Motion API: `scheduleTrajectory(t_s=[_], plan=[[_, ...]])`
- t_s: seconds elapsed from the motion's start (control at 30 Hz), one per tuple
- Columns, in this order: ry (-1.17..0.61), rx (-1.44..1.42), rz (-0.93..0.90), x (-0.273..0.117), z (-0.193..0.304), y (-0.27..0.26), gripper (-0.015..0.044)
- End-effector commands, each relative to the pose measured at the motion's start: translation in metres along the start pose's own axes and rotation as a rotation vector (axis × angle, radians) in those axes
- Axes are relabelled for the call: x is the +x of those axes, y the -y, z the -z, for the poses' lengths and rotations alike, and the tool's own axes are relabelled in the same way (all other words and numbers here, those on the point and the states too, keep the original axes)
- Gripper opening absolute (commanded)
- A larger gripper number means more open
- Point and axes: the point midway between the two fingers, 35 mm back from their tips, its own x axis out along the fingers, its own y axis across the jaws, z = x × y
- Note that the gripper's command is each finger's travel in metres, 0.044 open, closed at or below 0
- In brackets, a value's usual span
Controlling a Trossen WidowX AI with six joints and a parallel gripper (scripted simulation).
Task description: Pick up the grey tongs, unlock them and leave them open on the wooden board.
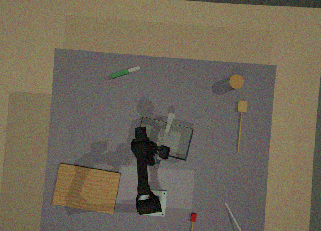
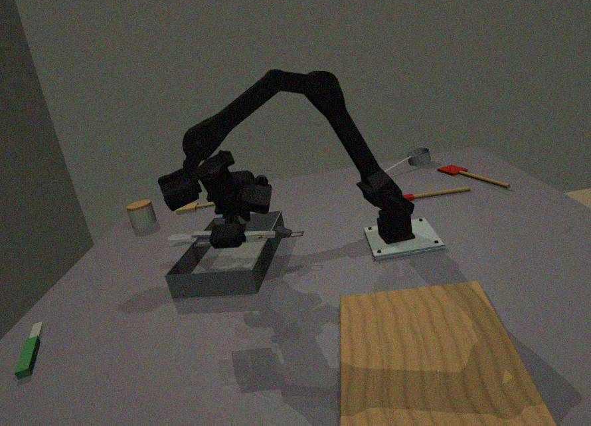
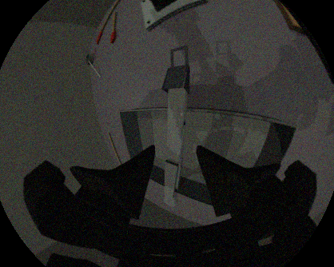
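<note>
Currently, my gripper (image 1: 158, 149) (image 2: 230, 224) (image 3: 176, 149) poised at tongs, jaws partly open, gripping nothing. Grey tongs (image 1: 168, 123) (image 2: 261, 234) (image 3: 176, 116) lying across roasting tin (image 1: 189, 145) (image 2: 212, 284) (image 3: 129, 128), hinge end overhanging rim. Wooden board (image 1: 86, 188) (image 2: 415, 335) well apart from tongs.

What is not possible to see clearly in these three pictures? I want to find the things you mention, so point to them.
- Middle of the tongs (image 1: 169, 119) (image 2: 262, 234) (image 3: 176, 120): behind the tool (image 1: 159, 151) (image 2: 231, 232) (image 3: 176, 149) in the exterior view.
- Far end of the white rod (image 1: 232, 216): cut off by the top view's lower edge.
- Wooden board (image 3: 290, 17): mostly outside the wrist view.
</note>
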Motion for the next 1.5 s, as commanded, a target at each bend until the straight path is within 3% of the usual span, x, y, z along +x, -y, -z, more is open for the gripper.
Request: scheduleTrajectory(t_s=[0.0,1.03,1.23,1.47], plan=[[0.002,-0.005,-0.003,0.007,0.000,0.000,0.0260],[0.003,-0.005,-0.006,0.057,-0.003,-0.001,0.0260],[0.002,0.000,0.000,0.052,-0.002,-0.001,0.0103],[0.002,0.000,0.000,0.052,-0.002,-0.001,0.0056]])
